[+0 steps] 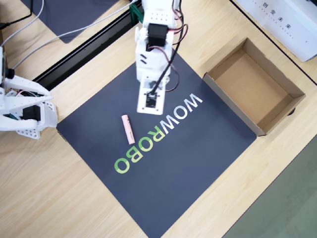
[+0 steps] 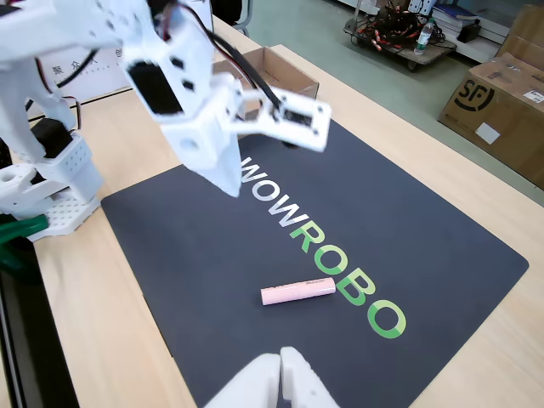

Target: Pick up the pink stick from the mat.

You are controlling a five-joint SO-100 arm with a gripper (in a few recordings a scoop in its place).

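**Approach to the pink stick, before any grasp**

Pink stick (image 1: 128, 129) lying flat on the mat (image 1: 198, 163), just left of centre in the overhead view, close beside the green "ROBO" letters and touching nothing else. In the fixed view the stick (image 2: 297, 291) rests in the lower middle of the frame, its long axis running almost left to right, one end near the green "B". The gripper (image 1: 149, 101) hangs above the white "WOW" letters, up and to the right of the stick in the overhead view and well apart from it; in the fixed view the gripper (image 2: 234, 174) sits in the upper left, clearly raised off the mat. The arm reaches out from its base at the top of the overhead view, with the wrist pitched so the fingers point downward and forward. The jaws stand closed. An open cardboard box (image 1: 254, 89) stands off the mat's right edge in the overhead view.

To do the step well, the gripper should probably travel over the stick's middle, turn so the fingers straddle its short width rather than its length, open enough to clear it, then descend until the fingertips nearly reach the mat before closing. A round stick is likely to roll if nudged from one side.
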